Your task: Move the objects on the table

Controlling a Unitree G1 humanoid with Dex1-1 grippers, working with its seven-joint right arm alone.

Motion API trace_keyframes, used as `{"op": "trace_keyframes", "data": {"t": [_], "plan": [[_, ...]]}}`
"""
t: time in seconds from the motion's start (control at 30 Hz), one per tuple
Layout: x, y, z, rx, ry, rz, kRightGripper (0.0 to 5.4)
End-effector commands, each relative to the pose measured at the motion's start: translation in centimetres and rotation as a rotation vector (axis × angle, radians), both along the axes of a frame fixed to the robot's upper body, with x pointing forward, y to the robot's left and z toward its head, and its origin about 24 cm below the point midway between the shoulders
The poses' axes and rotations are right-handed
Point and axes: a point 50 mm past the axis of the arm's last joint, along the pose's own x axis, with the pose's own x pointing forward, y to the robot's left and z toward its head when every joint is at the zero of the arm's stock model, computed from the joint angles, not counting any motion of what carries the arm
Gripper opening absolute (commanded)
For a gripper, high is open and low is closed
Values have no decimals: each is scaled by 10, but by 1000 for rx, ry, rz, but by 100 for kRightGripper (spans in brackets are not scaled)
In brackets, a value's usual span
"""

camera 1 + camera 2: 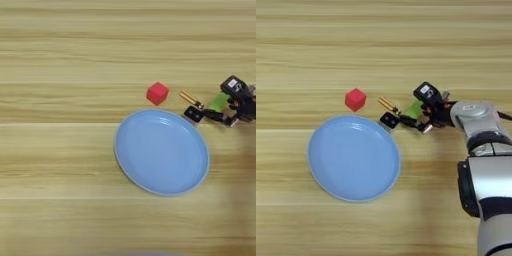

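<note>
The black two-fingered end effector [415,120], its grip state unclear, hovers over the stiff, light, flat lime-green rectangular bar [415,108], best pinched across its long edges.

No text, label, brand, number or sign can be read anywhere.

My table [381,45] was light-brown wood with plank grain running across. On it lay a blue plate [321,172], a red cube [355,99] just beyond its far rim, a small black tile [389,120], a green bar [414,109] and a thin brass-coloured stick [388,104].
</note>
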Motion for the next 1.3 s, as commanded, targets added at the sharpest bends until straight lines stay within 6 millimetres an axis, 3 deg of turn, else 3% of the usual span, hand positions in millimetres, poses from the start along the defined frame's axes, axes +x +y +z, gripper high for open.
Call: {"op": "trace_keyframes", "data": {"t": [0.03, 0.2, 1.0, 1.3], "plan": [[16, -1, 31, -22, -113, -11, 463], [17, 0, 31, -16, -113, -15, 536], [31, 12, 69, 54, -266, 71, 536], [38, 25, 92, 135, -411, 105, 536]]}}
